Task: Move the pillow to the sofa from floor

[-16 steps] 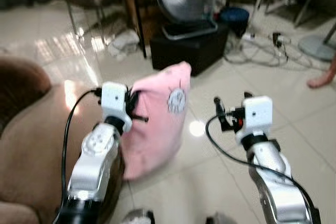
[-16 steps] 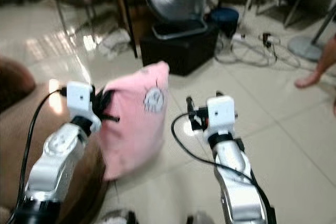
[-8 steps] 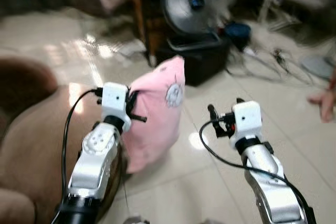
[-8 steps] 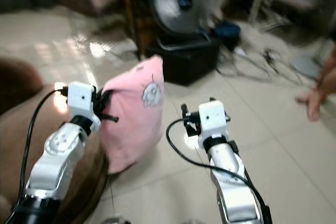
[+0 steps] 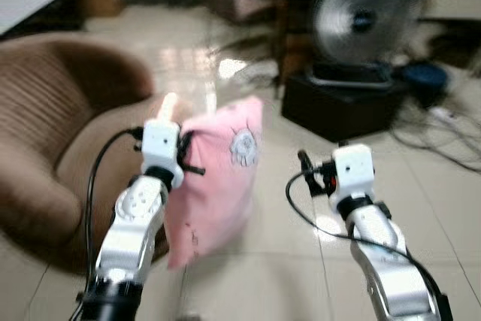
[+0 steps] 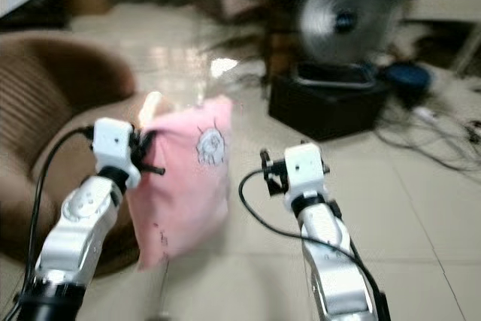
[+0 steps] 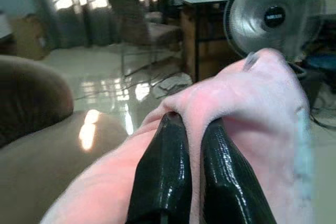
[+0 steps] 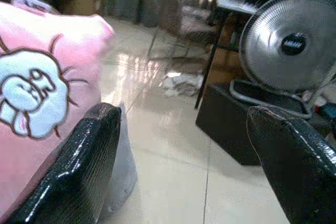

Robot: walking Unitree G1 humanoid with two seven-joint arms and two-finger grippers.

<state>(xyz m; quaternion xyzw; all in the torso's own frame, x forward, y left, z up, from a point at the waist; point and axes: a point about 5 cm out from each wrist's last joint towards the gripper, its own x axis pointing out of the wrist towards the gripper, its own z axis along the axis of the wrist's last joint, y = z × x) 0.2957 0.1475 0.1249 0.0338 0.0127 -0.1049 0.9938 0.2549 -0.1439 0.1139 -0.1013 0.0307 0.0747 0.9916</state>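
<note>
Off the floor, beside the brown sofa point(image 5: 68, 148): one pink pillow point(image 5: 218, 178), which I am carrying in the left claw point(image 7: 191, 129), fingers pressed together on a fold at its upper edge so the rest hangs free. Long axis is running roughly vertical, tilted a little; printed face is pointing toward the right arm. Right claw point(image 8: 184, 129) is spreading wide, holding nothing, near the pillow's face. Fan point(image 5: 364, 24) is standing well behind.
</note>
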